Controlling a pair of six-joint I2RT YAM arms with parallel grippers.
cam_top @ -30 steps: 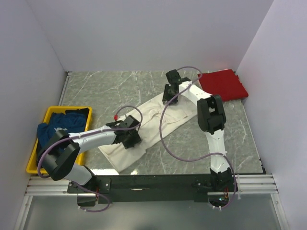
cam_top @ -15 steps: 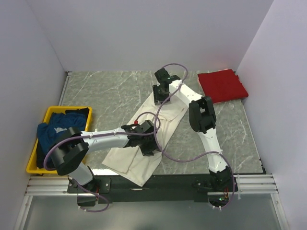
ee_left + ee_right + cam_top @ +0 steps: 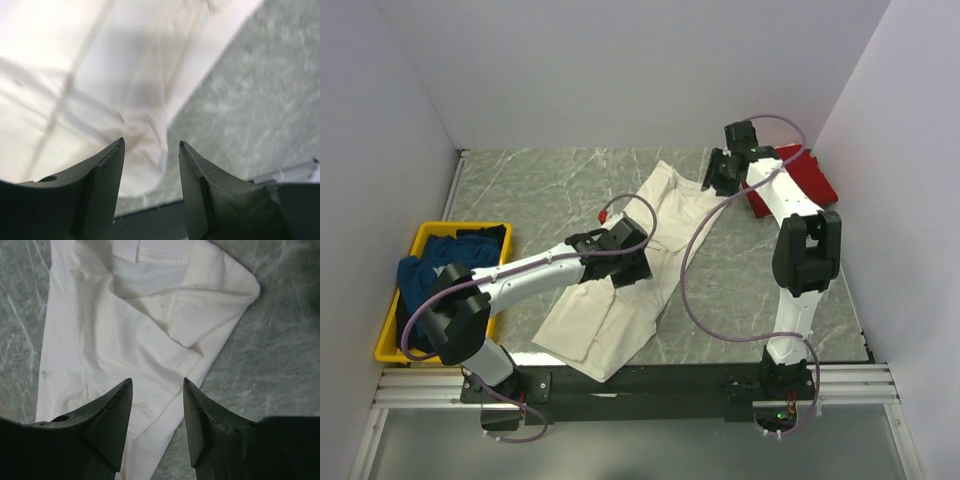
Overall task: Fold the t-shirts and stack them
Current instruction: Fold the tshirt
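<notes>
Left gripper (image 3: 623, 266) and right gripper (image 3: 716, 175) are both half open and empty over the cream-white t-shirt (image 3: 610, 320) spread mid-table; I see the red t-shirt (image 3: 816, 186) beside the right one and the blue t-shirt (image 3: 425, 275) in the yellow tray (image 3: 460, 227).

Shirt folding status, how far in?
Done: red t-shirt lies folded, far right. In hand: cream t-shirt, a long strip mid-table; left gripper and right gripper are open, holding nothing. Left: finish its fold, the blue t-shirt bunched in the yellow tray, stacking.
</notes>
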